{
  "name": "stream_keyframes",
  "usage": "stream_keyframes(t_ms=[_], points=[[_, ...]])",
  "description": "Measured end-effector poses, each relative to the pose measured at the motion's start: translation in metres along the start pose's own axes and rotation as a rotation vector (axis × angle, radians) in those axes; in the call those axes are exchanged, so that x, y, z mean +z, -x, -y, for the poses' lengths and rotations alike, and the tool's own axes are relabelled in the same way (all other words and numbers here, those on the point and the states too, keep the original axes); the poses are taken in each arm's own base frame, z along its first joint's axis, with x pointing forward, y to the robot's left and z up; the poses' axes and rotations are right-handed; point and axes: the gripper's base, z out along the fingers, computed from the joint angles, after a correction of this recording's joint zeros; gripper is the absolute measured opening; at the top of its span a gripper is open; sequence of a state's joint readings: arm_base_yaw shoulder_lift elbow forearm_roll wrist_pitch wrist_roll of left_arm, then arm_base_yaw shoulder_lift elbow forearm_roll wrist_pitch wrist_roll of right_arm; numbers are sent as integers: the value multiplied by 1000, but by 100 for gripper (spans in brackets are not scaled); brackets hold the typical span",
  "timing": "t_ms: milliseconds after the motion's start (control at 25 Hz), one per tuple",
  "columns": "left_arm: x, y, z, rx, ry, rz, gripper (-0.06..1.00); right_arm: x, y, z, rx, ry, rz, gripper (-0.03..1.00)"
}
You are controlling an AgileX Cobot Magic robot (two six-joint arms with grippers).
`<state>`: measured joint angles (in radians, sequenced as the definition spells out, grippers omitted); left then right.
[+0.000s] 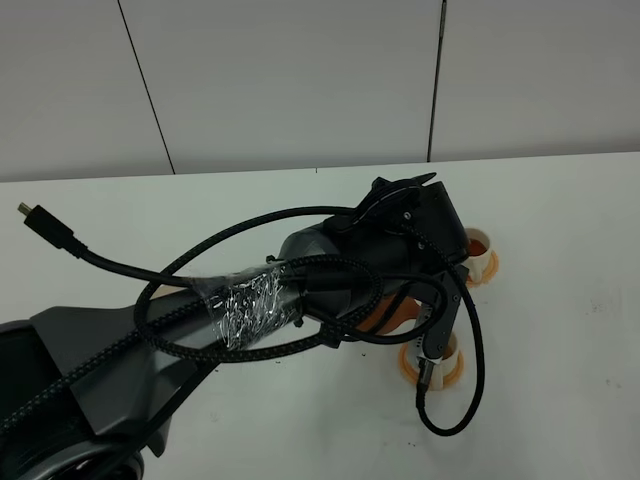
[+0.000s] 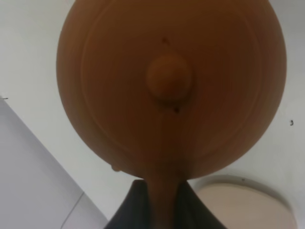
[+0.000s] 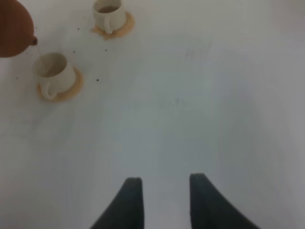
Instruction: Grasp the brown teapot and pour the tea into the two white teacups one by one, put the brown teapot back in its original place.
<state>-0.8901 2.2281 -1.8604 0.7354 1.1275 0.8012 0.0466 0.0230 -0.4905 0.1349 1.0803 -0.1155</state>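
Left gripper [image 2: 164, 202] clamps the brown teapot [image 2: 167, 86] by its handle, spout tipped over the near teacup [image 3: 51, 71]; the far teacup [image 3: 108, 10] already holds tea. Right gripper [image 3: 164, 191] hangs half open and empty; this second pour and the return to the beige coaster [image 2: 248, 207] seem to be what is left

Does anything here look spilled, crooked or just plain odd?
No clear spill. A few dark specks dot the white table around the teacup by the brown teapot, too small to identify. In the high view a loose cable plug sticks into the air, connected to nothing.
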Motion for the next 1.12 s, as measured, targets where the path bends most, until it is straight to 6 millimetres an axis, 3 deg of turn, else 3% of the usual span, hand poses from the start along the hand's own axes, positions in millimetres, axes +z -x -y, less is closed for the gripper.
stream_keyframes(t_ms=[1120], points=[[-5,4,-1,35,37,-7,16,0,0,0,0,0,0,24]])
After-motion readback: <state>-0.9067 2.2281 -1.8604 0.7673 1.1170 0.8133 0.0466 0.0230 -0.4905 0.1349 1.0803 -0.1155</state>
